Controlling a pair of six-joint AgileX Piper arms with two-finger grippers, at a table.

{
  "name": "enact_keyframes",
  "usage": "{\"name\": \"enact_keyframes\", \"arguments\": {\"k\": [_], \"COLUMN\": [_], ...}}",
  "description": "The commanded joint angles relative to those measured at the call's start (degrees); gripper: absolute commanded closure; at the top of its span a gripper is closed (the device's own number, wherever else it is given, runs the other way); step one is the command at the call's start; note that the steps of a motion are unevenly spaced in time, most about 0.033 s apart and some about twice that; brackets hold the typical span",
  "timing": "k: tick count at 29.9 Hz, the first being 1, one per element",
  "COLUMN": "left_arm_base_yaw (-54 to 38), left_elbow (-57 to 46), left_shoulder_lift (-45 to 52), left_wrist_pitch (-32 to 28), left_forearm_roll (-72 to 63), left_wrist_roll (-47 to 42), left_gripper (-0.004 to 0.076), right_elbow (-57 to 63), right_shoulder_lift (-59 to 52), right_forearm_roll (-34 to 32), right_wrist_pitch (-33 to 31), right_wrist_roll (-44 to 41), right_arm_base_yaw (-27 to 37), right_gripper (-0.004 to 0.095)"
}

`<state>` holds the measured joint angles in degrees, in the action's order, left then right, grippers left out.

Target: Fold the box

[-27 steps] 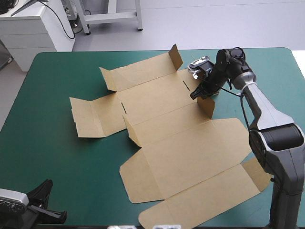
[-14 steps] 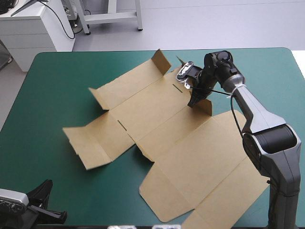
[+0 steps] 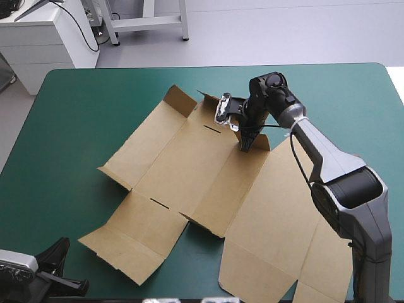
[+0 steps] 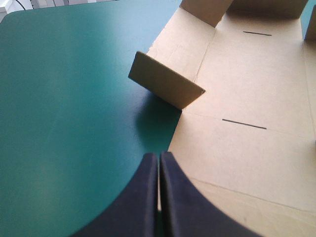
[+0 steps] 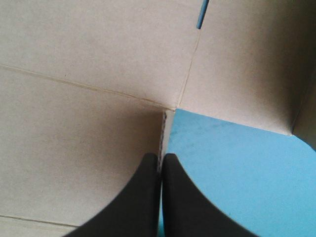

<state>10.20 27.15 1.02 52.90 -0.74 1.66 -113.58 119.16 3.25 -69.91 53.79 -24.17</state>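
Box lies opened out across the middle of the table, nearly flat on the teal-green cover. It reaches from near the table's far edge down toward its near edge. A few small flaps stand up on the side nearest the table's far edge.

The right gripper is there too, with its black fingers clenched on the thin board edge at a notch where two panels meet. That pinch looks chosen to give a firm handle on the whole sheet, so it can be dragged or turned without tearing a flap.

The left gripper waits at the table's near left corner, its fingers pressed together on nothing. Judging by that spot, it is parked clear of the board, ready to press a crease or lift a wall.
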Motion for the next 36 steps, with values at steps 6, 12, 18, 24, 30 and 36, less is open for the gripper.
{"name": "enact_keyframes", "arguments": {"k": [6, 12, 18, 24, 30, 36], "left_arm_base_yaw": [0.0, 0.0, 0.0, 0.0, 0.0, 0.0], "left_elbow": [1.2, 1.2, 1.2, 1.2, 1.2, 1.2], "left_shoulder_lift": [0.0, 0.0, 0.0, 0.0, 0.0, 0.0], "left_wrist_pitch": [-4.3, -4.3, -4.3, -4.3, -4.3, -4.3], "left_forearm_roll": [-0.3, -0.3, -0.3, -0.3, -0.3, -0.3], "left_wrist_roll": [-0.4, -0.4, -0.4, -0.4, -0.4, -0.4], "left_gripper": [0.0731, 0.0731, 0.0731, 0.0731, 0.0731, 0.0731], "right_elbow": [-4.8, -6.2, -6.3, -6.3, -6.3, -6.3], "right_shoulder_lift": [-4.0, -4.0, -4.0, -3.8, -2.6, -1.3], "right_forearm_roll": [2.3, 2.2, 2.1, 2.1, 0.1, -1.7], "right_wrist_pitch": [2.5, 6.4, 14.0, 27.3, 28.1, 24.4], "right_wrist_roll": [7.2, 11.6, 15.4, 11.4, 4.4, 1.5], "right_arm_base_yaw": [-5.2, -9.2, -12.8, -14.6, -14.6, -14.4], "right_gripper": [0.0929, 0.0929, 0.0929, 0.0929, 0.0929, 0.0929]}}
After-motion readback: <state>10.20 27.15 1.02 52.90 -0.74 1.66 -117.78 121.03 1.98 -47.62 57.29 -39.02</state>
